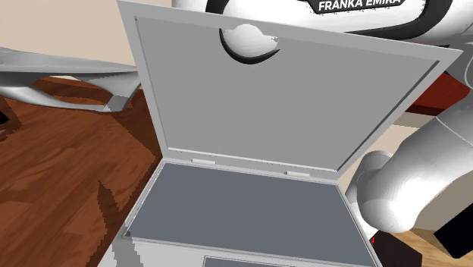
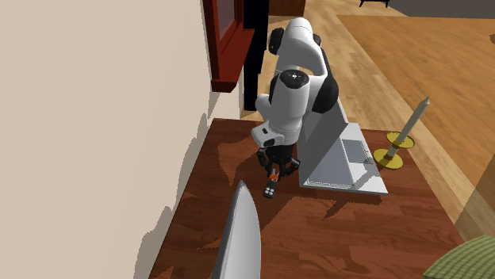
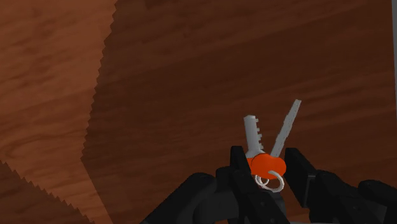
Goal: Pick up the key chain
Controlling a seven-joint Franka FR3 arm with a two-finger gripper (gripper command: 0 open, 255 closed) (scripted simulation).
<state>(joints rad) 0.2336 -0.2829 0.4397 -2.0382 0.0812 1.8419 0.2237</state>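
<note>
The gripper (image 3: pixel 266 167) was clamped on the key chain (image 3: pixel 264 163). Its two black fingers pressed the orange key head from either side, while two grey key blades fanned out beyond the tips and a thin ring hung loose beside the orange part. The hold looked narrow: only the small orange head sat between the pads, close to their ends. A quick lift or a turn of the wrist could probably have let it pivot or slide out, and the free blades and ring would have added swing.

In the second exterior view the gripper (image 2: pixel 275 162) hung at the picture's centre, low over the wooden table (image 2: pixel 333 230), with the orange of the key chain (image 2: pixel 274 171) showing at its tips. Whether the keys had cleared the wood could not be told. Just below it in the frame lay a small black piece (image 2: pixel 270 192). If that belonged to the chain, it might have dragged or tugged the head loose; the pictures did not settle this.

Right of centre stood the open laptop (image 2: pixel 343 154), near the gripper, so a sideways drift could have knocked its edge. In the shoulder view the laptop (image 1: pixel 288 106) screened the middle of the frame and hid the grasp from that side.
</note>
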